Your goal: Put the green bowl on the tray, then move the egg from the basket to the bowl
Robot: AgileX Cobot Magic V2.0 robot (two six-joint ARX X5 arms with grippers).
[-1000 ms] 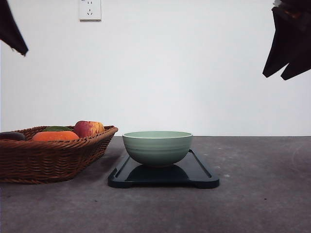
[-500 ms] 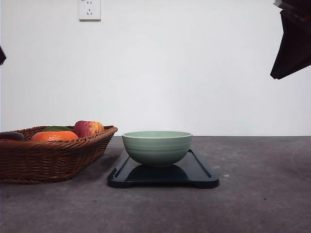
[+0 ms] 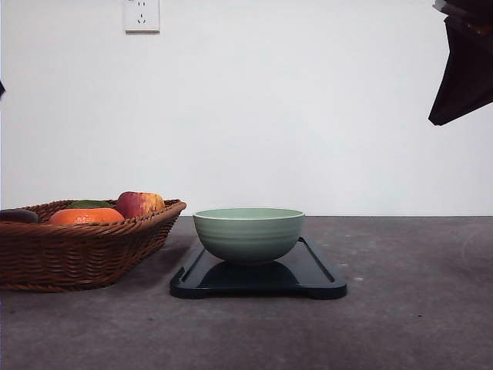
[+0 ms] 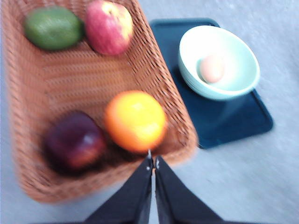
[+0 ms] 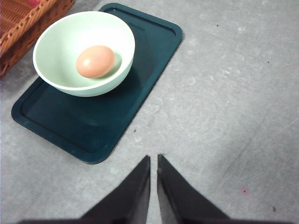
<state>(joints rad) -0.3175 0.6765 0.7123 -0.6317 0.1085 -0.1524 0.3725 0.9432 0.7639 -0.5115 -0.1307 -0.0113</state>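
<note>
Tan egg (image 5: 95, 61) lay in the bowl (image 5: 84, 53) on the tray (image 5: 98, 119), likely light, brittle and apt to roll, best cupped gently round its middle; both hands (image 4: 152, 161) (image 5: 153, 161) hung clenched, empty.

Staged tabletop test bench in an indoor lab-like room, not a lived-in kitchen. Bare white wall (image 3: 308, 116) behind, unadorned apart from one wall socket (image 3: 142, 15) high up. Plain grey, faintly scuffed tabletop (image 3: 408, 308), meeting the wall in a straight line. Few props, set out neatly: wicker basket (image 3: 77, 250) with an apple (image 4: 108, 26), an orange (image 4: 135, 121), an avocado (image 4: 53, 28) and a dark purple fruit (image 4: 74, 142); beside it a black tray (image 5: 135, 74) bearing a green bowl (image 3: 249, 234) with an egg (image 5: 95, 61) inside. Dark robot arm part (image 3: 464, 65) hanging at the upper right edge.
</note>
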